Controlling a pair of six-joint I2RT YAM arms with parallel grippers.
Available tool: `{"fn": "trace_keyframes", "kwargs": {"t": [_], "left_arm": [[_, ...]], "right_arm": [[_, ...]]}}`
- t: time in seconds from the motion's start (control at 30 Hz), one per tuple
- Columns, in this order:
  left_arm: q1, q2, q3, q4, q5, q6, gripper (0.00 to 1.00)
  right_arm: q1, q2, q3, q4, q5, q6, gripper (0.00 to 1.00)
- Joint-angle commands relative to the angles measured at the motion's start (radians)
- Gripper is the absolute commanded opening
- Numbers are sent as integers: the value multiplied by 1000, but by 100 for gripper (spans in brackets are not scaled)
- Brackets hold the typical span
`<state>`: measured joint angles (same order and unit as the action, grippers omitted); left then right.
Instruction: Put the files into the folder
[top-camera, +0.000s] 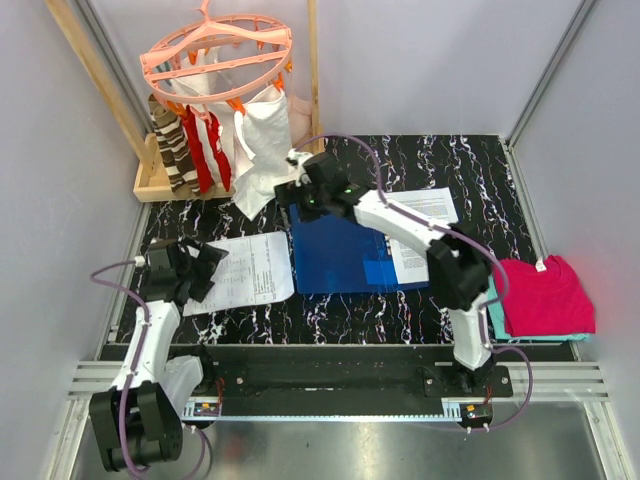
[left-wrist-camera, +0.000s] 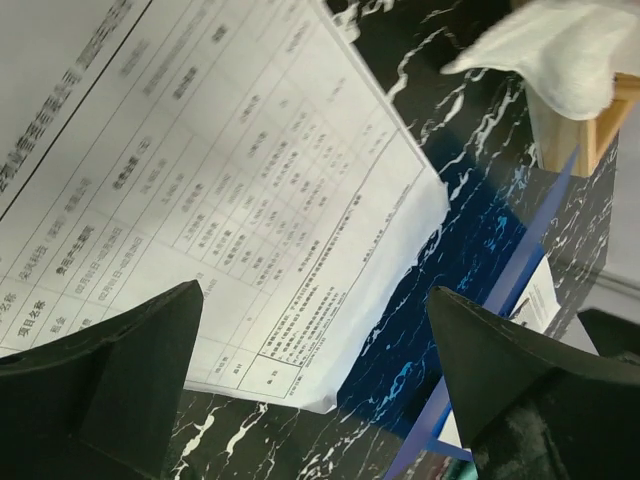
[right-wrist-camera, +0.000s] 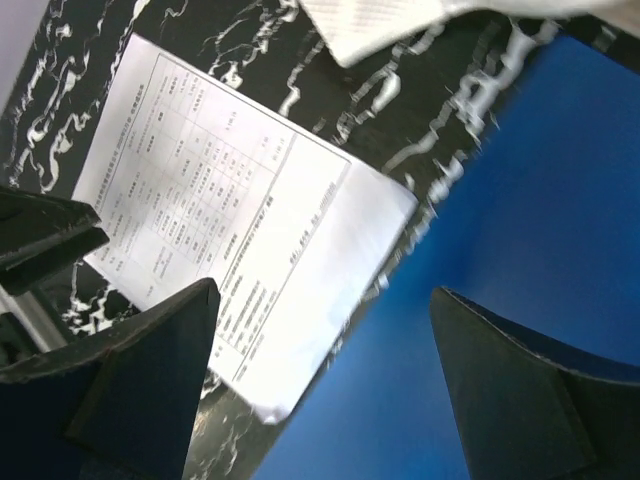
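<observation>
- Blue plastic marked the folder, which lay flat at the middle of the black marbled table.
- One sheet of the files lay on the table left of the folder, its right edge meeting the folder's left edge.
- More printed sheets lay at the folder's right side, partly hidden under the right arm.
- The left gripper hovered over the left sheet's near-left part with its fingers spread wide and nothing between them (the left wrist view showed the printed table of text filling the gap).
- The right gripper stood above the folder's far-left corner, its fingers well apart and gripping nothing.
- From the right wrist, blue cover lay under one finger, and the left sheet's corner lay under the other.
- A white cloth bag hung from a pink hanger just beyond the right gripper.
- A folded magenta cloth sat at the table's right edge, well apart from the folder.
</observation>
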<state>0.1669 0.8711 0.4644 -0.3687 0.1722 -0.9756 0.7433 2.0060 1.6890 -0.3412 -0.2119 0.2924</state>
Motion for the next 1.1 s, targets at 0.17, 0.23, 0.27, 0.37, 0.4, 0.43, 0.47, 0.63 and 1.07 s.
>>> {"fn": "trace_keyframes", "kwargs": {"t": [0.17, 0.23, 0.27, 0.37, 0.4, 0.43, 0.47, 0.63, 1.07], "left_arm": [[36, 118, -47, 139, 79, -80, 99], [36, 138, -49, 137, 76, -80, 99], [36, 144, -55, 142, 75, -80, 99], [36, 154, -67, 146, 66, -83, 99], [36, 157, -72, 146, 64, -86, 99], [36, 158, -72, 148, 64, -89, 99], [36, 161, -76, 152, 62, -90, 99], [34, 166, -98, 146, 55, -90, 99], [34, 140, -130, 140, 27, -80, 99]], "right_arm": [[70, 314, 447, -200, -55, -288, 94], [80, 359, 503, -234, -47, -327, 93], [85, 400, 559, -266, -41, -337, 92], [103, 488, 676, -332, -9, -378, 91], [108, 508, 701, -343, -4, -383, 91], [113, 526, 725, -352, 6, -390, 91], [116, 559, 765, -366, 5, -394, 91], [131, 612, 824, -380, 17, -415, 91], [149, 691, 860, -378, 32, -437, 95]]}}
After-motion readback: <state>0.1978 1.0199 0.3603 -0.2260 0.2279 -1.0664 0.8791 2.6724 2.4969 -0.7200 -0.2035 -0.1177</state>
